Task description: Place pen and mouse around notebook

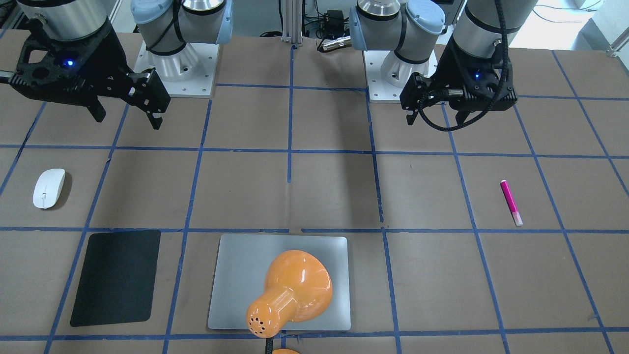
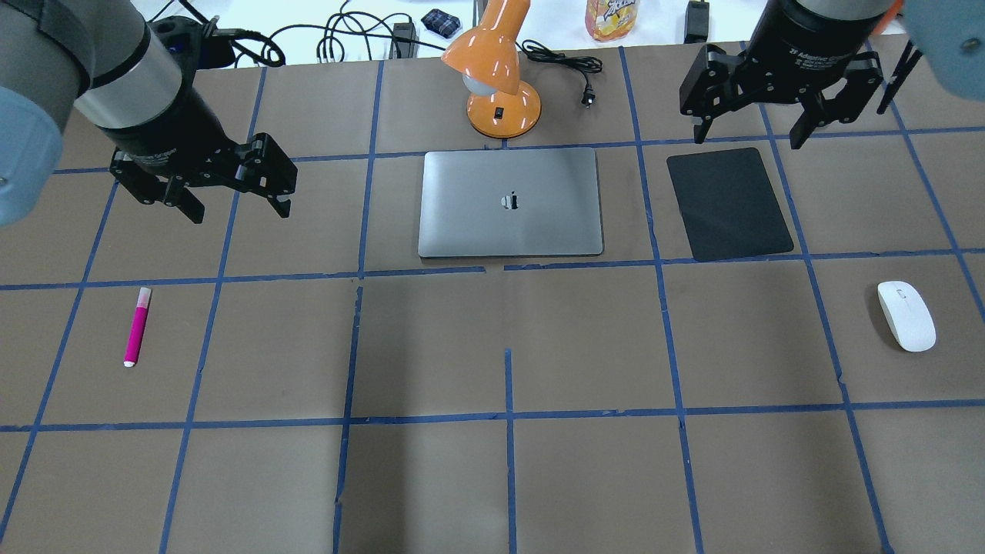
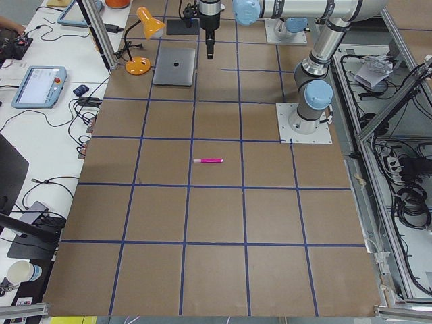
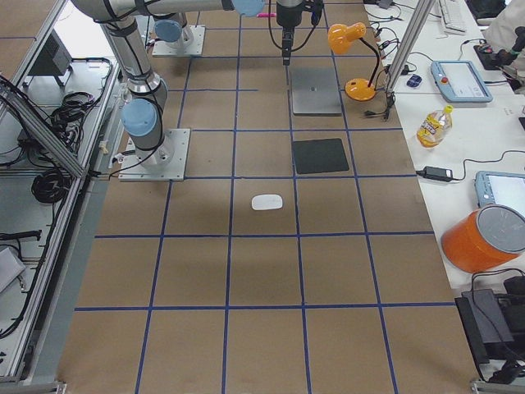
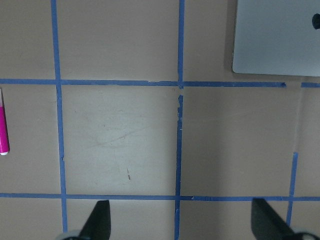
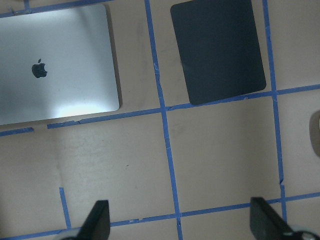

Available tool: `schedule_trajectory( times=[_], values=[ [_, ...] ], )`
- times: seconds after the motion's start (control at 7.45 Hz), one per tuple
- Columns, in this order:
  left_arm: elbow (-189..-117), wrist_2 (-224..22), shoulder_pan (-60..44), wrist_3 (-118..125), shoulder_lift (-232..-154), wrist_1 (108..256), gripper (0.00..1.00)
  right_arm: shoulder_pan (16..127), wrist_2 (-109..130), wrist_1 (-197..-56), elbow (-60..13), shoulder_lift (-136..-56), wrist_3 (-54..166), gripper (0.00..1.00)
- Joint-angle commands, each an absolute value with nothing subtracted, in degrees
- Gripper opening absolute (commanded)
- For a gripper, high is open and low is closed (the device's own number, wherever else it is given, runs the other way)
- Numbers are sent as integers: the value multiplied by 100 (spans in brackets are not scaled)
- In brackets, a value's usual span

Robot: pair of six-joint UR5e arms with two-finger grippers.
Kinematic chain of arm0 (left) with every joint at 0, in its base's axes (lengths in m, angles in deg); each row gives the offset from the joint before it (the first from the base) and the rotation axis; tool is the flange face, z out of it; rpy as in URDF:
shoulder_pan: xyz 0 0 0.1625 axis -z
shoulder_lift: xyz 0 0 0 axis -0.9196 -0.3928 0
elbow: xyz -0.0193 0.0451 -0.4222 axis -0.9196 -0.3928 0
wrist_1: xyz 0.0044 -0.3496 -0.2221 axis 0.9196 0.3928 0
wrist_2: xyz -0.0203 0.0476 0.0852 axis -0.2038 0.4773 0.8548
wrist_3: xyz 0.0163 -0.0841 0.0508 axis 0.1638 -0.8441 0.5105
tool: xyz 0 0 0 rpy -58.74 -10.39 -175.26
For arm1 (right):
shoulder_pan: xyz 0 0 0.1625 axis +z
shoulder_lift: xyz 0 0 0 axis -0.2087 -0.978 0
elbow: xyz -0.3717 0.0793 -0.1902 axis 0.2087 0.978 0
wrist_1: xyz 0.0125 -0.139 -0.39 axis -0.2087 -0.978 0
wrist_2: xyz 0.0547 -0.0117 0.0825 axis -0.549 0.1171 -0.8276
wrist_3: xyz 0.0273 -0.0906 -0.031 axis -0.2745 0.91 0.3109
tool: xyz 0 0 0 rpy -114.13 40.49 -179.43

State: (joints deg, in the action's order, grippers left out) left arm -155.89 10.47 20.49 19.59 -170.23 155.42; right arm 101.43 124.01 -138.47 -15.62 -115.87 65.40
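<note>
**Both grippers hanging open, pen and mouse lying well out to either side**

You are looking at a brown paper-covered table (image 2: 585, 346) marked into squares by blue tape. The large flat silver-grey metal notebook (image 2: 511, 201) with rounded corners is lying closed in the middle, on the side far from the robot, with its dark logo facing up.

The short slim magenta-pink pen (image 2: 137, 326) is lying flat on the robot's left side. It is well apart from the notebook and nearer the robot, and its pale whitish end is pointing away from the robot.

The small smooth white oval mouse (image 2: 906, 315) is sitting on the robot's right side, also well apart from the notebook. A smaller black rectangular mat (image 2: 728, 203) is lying just beside the notebook on that same side, with one tape line running between them. An orange desk lamp (image 2: 500, 77) is standing just beyond the notebook's far edge.

The left gripper (image 2: 240, 211) is hanging above the table on the robot's left, touching nothing. Its fingers are standing wide apart with only bare paper showing between them. In its wrist view you are seeing the pen at the left edge and a corner of the notebook at the upper right.

The right gripper (image 2: 748, 140) is hanging in the air on the robot's right, near the black mat. Its fingers are likewise spread and holding nothing. Its wrist view is showing the notebook at the upper left, the mat at the upper right, and a sliver of the mouse at the right edge.
</note>
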Motion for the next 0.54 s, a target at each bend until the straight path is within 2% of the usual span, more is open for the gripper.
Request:
schedule_trajectory(
  times=[0.0, 0.4],
  values=[
    [-15574, 1051, 2049, 1951, -17064, 15498, 100, 10143, 12407, -13851, -1563, -11579, 6535, 100],
    [-15600, 1051, 2040, 1960, -17108, 15349, 100, 10143, 12407, -13851, -1563, -11561, 6543, 100]
  ],
)
